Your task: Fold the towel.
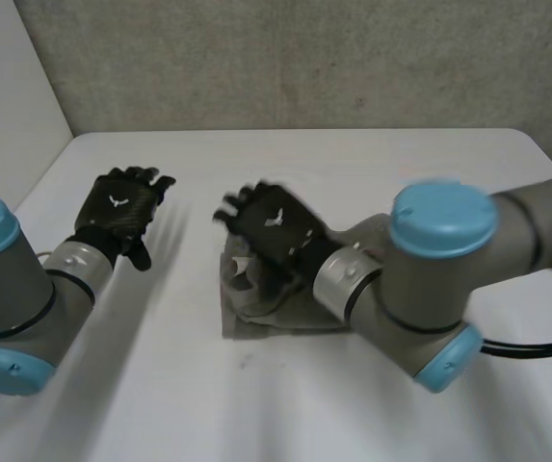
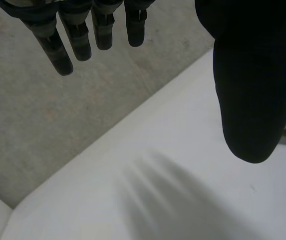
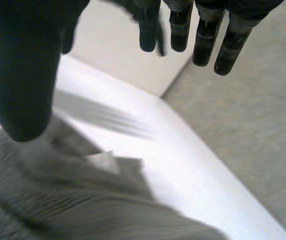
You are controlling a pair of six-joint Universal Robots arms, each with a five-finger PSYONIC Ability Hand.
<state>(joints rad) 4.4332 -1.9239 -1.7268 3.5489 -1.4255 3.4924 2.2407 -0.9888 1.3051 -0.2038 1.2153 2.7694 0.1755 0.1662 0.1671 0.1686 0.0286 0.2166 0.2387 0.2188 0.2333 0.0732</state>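
Towel (image 1: 256,318) sits bunched mid-worktop (image 1: 256,414), under your right hand (image 1: 276,226); its fingers (image 3: 180,30) are straight, gripping nothing; left hand (image 1: 121,207) well apart, also relaxed; fold looks half-done; next you likely pinch an edge and flatten it.

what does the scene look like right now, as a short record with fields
towel: grey, rumpled, lying on the white table
right hand: open, fingers straight, over the towel
left hand: open, fingers straight, off to the side of the towel, not touching it
fold state: not yet neat
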